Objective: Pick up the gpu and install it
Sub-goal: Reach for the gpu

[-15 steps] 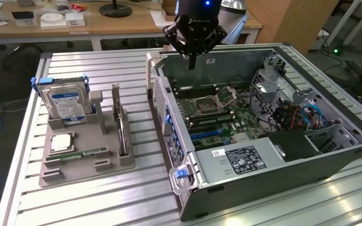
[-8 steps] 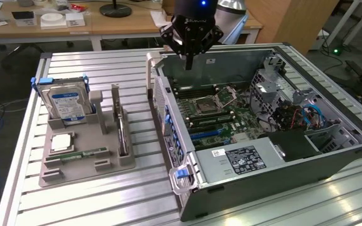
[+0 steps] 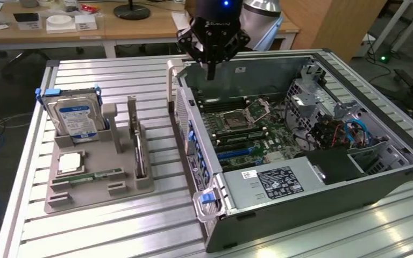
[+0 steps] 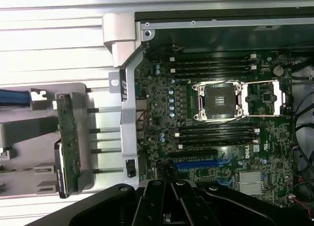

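The gpu [image 3: 141, 153] stands on its long edge in a slot of the grey holder [image 3: 99, 191] on the exterior view's left; in the wrist view the gpu [image 4: 69, 142] shows as a green card edge with a silvery bracket end. My gripper [image 3: 210, 72] hangs above the open computer case [image 3: 292, 183], shut with nothing between its fingers. It is well away from the gpu, to the exterior view's right. In the wrist view my gripper [image 4: 171, 189] hovers over the motherboard [image 4: 221, 118] near a blue expansion slot [image 4: 196, 164].
In the grey holder there are also a silver hard drive [image 3: 77, 119] with a blue-white label, a square chip [image 3: 70, 161] and a narrow green memory stick [image 3: 95, 176]. Everything rests on a slatted aluminium table [image 3: 106, 80]. Desks with clutter stand behind.
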`<state>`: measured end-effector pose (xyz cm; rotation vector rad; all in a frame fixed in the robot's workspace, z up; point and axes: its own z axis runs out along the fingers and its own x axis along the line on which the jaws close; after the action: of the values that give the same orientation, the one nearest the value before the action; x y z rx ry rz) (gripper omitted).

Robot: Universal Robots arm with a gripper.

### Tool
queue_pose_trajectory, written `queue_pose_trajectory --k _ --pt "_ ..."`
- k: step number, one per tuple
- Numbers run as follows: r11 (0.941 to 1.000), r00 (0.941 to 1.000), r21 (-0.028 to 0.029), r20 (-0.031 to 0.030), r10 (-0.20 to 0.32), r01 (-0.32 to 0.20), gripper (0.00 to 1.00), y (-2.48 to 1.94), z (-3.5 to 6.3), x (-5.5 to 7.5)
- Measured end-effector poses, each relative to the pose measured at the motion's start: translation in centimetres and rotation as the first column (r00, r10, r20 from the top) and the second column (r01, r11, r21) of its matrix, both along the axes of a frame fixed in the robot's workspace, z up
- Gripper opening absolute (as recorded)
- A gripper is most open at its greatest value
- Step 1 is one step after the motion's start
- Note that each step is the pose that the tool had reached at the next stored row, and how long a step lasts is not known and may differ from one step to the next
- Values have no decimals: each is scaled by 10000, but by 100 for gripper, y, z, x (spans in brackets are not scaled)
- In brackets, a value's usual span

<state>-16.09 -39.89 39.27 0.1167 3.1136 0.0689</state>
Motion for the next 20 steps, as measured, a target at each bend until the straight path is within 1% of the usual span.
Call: queue_pose_trajectory --k 20 --pt "10000 10000 0 0 0 0 10 0 0 -205"
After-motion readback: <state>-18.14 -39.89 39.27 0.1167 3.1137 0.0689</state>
